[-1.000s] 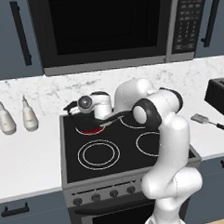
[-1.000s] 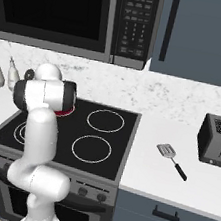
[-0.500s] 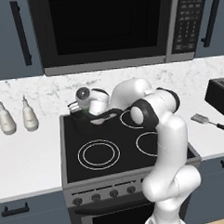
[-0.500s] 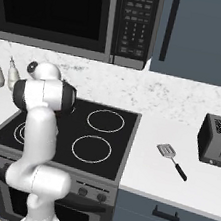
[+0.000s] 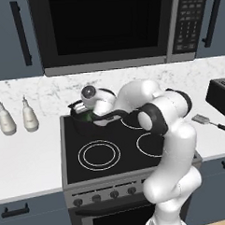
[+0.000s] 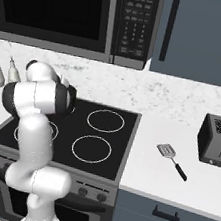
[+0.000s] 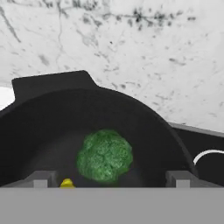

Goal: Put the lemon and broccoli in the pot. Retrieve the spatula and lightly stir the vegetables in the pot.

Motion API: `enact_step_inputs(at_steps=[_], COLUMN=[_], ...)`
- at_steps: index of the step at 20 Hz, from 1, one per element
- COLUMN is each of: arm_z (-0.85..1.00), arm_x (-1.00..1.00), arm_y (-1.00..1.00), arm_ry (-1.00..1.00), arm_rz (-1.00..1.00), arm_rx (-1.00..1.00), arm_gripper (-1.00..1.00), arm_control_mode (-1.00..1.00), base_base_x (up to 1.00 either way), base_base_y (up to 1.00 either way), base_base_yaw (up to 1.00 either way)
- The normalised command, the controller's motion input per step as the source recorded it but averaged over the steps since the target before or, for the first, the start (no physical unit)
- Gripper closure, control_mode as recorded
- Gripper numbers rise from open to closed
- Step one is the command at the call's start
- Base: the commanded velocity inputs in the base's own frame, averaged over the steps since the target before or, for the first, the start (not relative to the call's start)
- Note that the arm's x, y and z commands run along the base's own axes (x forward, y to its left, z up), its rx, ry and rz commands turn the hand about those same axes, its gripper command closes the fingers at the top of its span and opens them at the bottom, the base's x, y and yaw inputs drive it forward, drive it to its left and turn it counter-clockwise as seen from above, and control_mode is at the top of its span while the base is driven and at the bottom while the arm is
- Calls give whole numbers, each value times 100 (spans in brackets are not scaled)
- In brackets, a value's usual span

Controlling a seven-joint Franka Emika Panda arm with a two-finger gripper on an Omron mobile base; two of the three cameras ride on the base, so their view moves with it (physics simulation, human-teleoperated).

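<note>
My fingers [image 7: 112,179] stand wide apart and hold nothing; they hang just above the mouth of the pot [image 7: 48,113]; the two tips rise at the left and the right side of the pot's inside. The broccoli [image 7: 105,155] lies on the bottom of the pot, between my tips and free of them; a small yellow piece, the lemon [image 7: 67,183], lies just beside it. The pot [image 5: 84,123] sits on the back left part of the stove [image 5: 89,171]. The spatula [image 6: 172,156] lies flat on the white surface [image 6: 147,179], between the stove and the toaster [image 6: 218,140], well apart from the pot.
</note>
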Motion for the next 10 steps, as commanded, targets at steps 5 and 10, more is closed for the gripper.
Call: enact_step_inputs(at_steps=[5, 10], arm_z=[22, 86], arm_x=[-100, -87], arm_y=[-8, -24], arm_ry=[-10, -14], arm_rz=[0, 0], arm_rx=[0, 1], arm_gripper=[-100, -100], arm_control_mode=[-100, -100], base_base_x=[0, 0], base_base_y=[0, 0], base_base_yaw=[0, 0])
